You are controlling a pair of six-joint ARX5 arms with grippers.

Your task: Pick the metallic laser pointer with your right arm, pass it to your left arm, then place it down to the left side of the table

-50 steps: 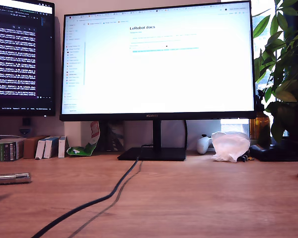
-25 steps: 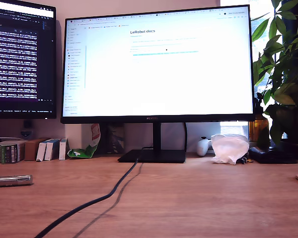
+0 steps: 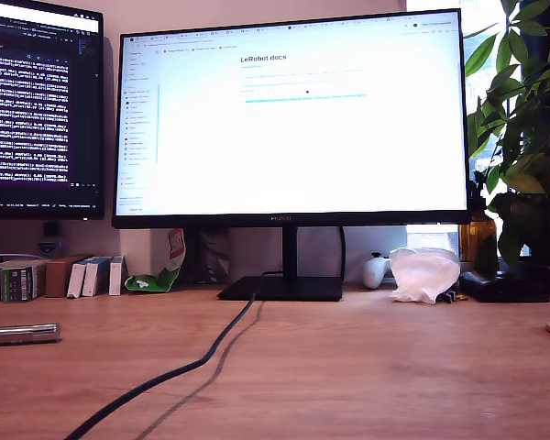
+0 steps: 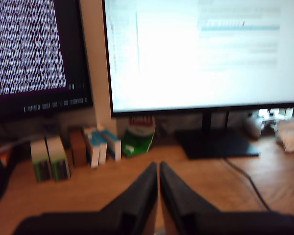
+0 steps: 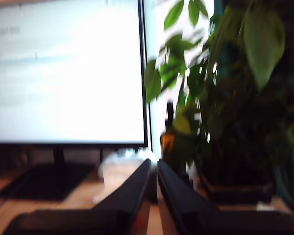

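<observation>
Pointer: the metallic laser pointer [image 3: 18,333] lies flat on the table [image 3: 367,367] at the exterior view's left edge, well apart from the black cable [image 3: 179,370].
Surroundings: monitor [image 3: 293,115], small boxes [image 3: 50,276], white bag [image 3: 423,271], plant [image 3: 522,128].
First gripper [image 4: 159,169]: fingers pressed together, holding nothing.
Second gripper [image 5: 154,166]: tips closed, empty, blurred.
Exterior view: shows neither arm.

Black cable [image 3: 179,368] across open table [image 3: 376,367]
</observation>
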